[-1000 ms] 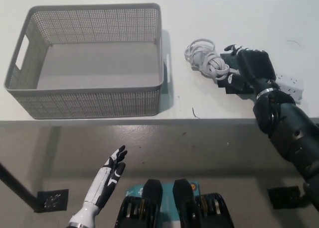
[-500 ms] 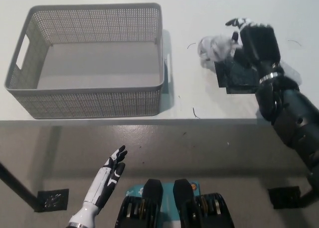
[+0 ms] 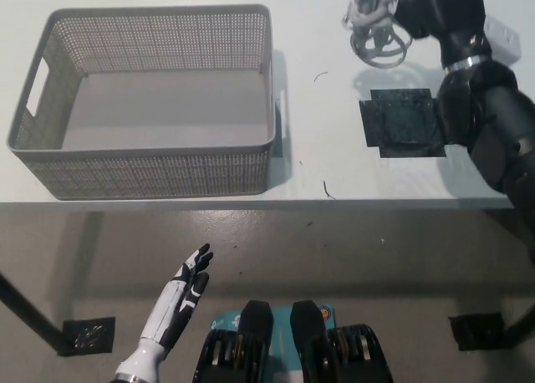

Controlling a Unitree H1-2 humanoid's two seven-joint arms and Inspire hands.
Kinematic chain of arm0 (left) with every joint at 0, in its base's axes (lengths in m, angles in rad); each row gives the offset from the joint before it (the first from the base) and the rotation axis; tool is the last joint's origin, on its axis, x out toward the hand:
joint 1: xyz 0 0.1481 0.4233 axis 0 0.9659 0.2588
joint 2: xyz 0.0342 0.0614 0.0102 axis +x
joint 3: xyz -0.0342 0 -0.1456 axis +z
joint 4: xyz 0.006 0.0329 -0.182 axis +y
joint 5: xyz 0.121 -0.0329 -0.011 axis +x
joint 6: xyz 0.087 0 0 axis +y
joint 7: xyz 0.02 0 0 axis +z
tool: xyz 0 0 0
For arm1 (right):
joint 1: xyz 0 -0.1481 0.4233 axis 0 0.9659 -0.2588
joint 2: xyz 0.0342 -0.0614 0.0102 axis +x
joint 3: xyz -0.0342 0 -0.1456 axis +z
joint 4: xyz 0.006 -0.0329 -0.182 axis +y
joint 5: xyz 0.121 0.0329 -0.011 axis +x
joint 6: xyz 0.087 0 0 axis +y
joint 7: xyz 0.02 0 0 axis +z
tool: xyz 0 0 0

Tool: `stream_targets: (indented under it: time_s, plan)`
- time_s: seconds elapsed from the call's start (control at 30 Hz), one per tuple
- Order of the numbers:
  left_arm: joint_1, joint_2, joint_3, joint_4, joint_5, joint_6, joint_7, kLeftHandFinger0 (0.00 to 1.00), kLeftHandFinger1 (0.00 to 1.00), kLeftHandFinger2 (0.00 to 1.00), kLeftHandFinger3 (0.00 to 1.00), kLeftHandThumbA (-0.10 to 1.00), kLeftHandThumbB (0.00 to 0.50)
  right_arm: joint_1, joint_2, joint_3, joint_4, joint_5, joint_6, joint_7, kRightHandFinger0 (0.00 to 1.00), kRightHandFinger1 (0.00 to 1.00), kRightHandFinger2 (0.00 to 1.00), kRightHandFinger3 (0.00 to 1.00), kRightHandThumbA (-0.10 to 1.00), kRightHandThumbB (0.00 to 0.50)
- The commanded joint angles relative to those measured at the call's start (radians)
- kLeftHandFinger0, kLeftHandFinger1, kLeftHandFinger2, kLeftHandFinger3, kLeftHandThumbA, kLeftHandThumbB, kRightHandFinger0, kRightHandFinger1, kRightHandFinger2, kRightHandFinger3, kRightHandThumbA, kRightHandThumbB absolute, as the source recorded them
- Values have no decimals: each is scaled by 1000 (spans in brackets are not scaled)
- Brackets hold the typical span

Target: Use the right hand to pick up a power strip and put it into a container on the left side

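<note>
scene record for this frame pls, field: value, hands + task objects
right hand: black right hand at top right, raised, shut on power strip
power strip: white power strip behind the wrist, its coiled cable dangling at the fingers
container: grey basket on the left of the white table, nothing in it
dark patch: dark square patch on the table under the arm
left hand: white left hand low at lower left, open, idle

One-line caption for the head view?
Right hand holds power strip and cord above table, right of empty basket.
</note>
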Motion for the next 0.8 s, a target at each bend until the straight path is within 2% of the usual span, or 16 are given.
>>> stream_targets:
  time_s: [0.0,0.03,0.07,0.1,0.13,0.23,0.3,0.4,0.43,0.47,0.5,0.6,0.67,0.7,0.73,0.77]
  plan:
    - [-29,12,4,-17,-15,-57,-6,1000,1000,1000,1000,1000,51,-210,-56,10,-74,-54,-99,-201,0,73,669,760,-100,104]
    - [-28,13,4,-20,-11,-53,-4,1000,1000,1000,1000,1000,51,-215,-55,13,-73,-56,-99,-199,0,77,677,775,-100,105]
    - [-29,13,4,-17,-11,-57,-4,1000,1000,1000,1000,1000,51,-227,-55,22,-75,-70,-88,-201,0,90,682,790,-100,133]
    - [-29,13,4,-16,-10,-58,-3,1000,1000,1000,1000,1000,52,-233,-55,26,-78,-77,-82,-198,0,98,685,789,-100,139]
    - [-28,13,5,-17,-20,-54,-11,1000,1000,1000,1000,1000,60,-244,-49,29,-77,-80,-81,-209,0,90,631,723,-100,146]
    - [-27,12,7,-21,-30,-44,-18,1000,1000,1000,1000,1000,61,-266,-39,37,-72,-88,-81,-221,0,58,575,669,-100,154]
    - [-26,11,9,-26,-39,-34,-25,1000,1000,1000,1000,1000,62,-290,-23,39,-71,-85,-94,-218,0,21,545,656,-100,148]
    - [-26,14,12,-36,-49,-16,-32,1000,1000,1000,1000,1000,72,-318,4,34,-72,-55,-112,-172,0,0,493,530,-100,121]
    - [-27,13,12,-34,-47,-16,-30,1000,1000,1000,1000,1000,71,-331,19,35,-66,-63,-112,-177,0,0,486,518,-100,95]
    - [-27,13,12,-34,-42,-18,-26,1000,1000,1000,1000,1000,63,-343,31,37,-64,-67,-111,-169,0,0,547,585,-100,101]
    - [-29,12,11,-28,-41,-24,-25,1000,1000,1000,1000,1000,62,-357,45,43,-67,-77,-103,-164,0,4,565,628,-100,139]
    - [-31,13,8,-28,-28,-28,-18,1000,1000,1000,1000,1000,52,-389,84,49,-64,-81,-102,-169,0,1,562,623,-100,190]
    - [-33,15,7,-23,-22,-37,-15,1000,1000,1000,1000,1000,45,-414,122,57,-38,-89,-92,-200,0,0,532,608,-100,130]
    - [-35,16,6,-21,-20,-45,-14,1000,1000,1000,1000,1000,42,-424,138,65,-27,-97,-86,-213,0,0,541,650,-100,92]
    - [-36,17,5,-19,-18,-53,-14,1000,1000,1000,1000,1000,40,-433,152,72,-17,-104,-75,-223,0,0,562,711,-100,76]
    - [-39,18,4,-18,-19,-56,-15,1000,1000,1000,1000,1000,31,-439,166,71,-11,-101,-73,-230,0,0,552,721,-100,75]
